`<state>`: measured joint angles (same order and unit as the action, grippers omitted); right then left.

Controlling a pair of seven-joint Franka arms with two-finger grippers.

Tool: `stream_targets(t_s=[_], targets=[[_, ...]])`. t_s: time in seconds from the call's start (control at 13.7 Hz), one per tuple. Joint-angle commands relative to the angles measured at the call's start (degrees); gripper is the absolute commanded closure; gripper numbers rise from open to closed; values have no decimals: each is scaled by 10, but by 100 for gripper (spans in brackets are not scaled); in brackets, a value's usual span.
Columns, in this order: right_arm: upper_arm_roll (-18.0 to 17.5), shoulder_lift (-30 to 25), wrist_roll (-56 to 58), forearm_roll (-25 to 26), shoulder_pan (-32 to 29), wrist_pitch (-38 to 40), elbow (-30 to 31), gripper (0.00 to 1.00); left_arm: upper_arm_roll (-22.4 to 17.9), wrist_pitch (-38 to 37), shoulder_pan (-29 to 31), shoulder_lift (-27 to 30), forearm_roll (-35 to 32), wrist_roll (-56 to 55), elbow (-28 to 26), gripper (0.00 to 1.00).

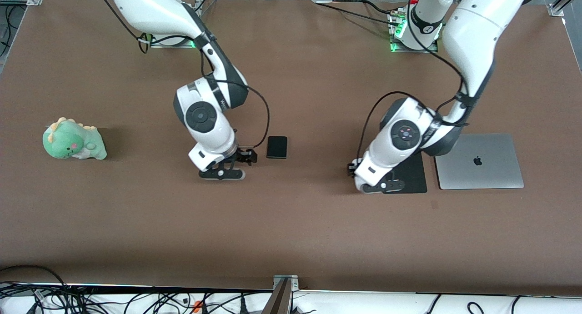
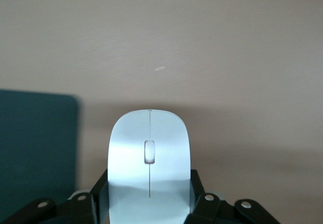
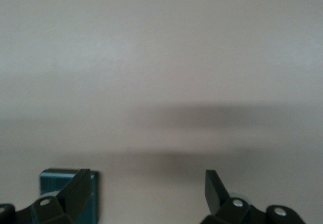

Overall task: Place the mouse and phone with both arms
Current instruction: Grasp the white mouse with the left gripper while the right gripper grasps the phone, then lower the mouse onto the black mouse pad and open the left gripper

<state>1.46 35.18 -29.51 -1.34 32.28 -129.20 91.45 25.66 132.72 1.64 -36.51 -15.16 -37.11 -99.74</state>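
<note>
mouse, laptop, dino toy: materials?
Mouse: looks like glossy white plastic, soft sheen on its shell. Laptop: likely brushed aluminium, matte silver lid with dark logo. Dino toy: plush fabric, fuzzy green surface with rounded stuffed shape.

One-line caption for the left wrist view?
Left gripper fingers shut on the white mouse, beside the dark pad.

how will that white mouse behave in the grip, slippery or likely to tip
The mouse looks smooth and glossy, so it may slide between the left gripper's fingers, which pinch only its narrow sides. Its thin, hard-looking shell should stay stiff and is probably light. Being flat and low, it seems unlikely to roll or tip once set on the table.
</note>
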Motion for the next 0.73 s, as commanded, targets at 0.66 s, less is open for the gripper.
stream_targets(t_s=[0.66], targets=[[3,82,-128,-8,82,-116,-16,0,7,25,139,-2,-17,136,-98,29]])
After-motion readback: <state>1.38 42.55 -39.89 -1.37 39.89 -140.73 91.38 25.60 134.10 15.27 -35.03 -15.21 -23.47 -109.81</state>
